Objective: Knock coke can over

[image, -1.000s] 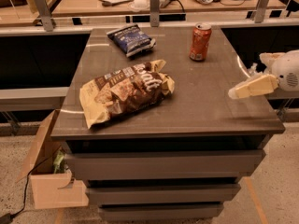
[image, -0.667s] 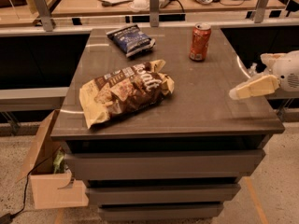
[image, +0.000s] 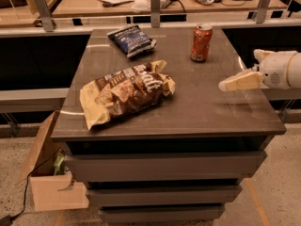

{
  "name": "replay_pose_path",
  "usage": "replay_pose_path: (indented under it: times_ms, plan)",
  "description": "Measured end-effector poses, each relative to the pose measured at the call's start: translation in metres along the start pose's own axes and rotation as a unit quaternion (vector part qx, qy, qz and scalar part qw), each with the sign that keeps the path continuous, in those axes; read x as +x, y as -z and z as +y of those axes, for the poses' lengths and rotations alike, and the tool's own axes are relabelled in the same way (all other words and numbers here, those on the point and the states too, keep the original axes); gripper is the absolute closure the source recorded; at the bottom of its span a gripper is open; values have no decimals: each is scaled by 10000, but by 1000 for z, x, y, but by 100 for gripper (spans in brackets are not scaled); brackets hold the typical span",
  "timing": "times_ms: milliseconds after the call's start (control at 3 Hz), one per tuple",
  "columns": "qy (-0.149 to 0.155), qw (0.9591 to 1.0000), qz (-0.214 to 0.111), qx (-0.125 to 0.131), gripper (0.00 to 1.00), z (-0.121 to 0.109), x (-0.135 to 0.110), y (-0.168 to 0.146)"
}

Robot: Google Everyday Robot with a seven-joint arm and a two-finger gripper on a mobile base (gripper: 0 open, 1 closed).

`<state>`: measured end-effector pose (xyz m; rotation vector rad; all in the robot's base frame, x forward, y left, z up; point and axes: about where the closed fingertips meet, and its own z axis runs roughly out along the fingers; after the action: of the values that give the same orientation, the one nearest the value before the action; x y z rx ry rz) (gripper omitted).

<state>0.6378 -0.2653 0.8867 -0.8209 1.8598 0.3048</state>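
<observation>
Nothing of the job is done yet, as I read it: the coke can (image: 201,42) stands upright on the desk (image: 188,112), ahead of the gripper (image: 235,82) and to its left, well apart from it. The gripper hangs over the desk's right edge; it is spread open. The approach and the push both remain.
</observation>
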Motion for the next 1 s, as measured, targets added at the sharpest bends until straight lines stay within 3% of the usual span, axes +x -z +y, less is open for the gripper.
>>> replay_pose_path:
  times_ms: [333, 1000]
  plan:
    - [52, 9996, -278, -17, 0, -13, -10, -20]
    - [11, 9976, -664, 184, 0, -30, -42, -47]
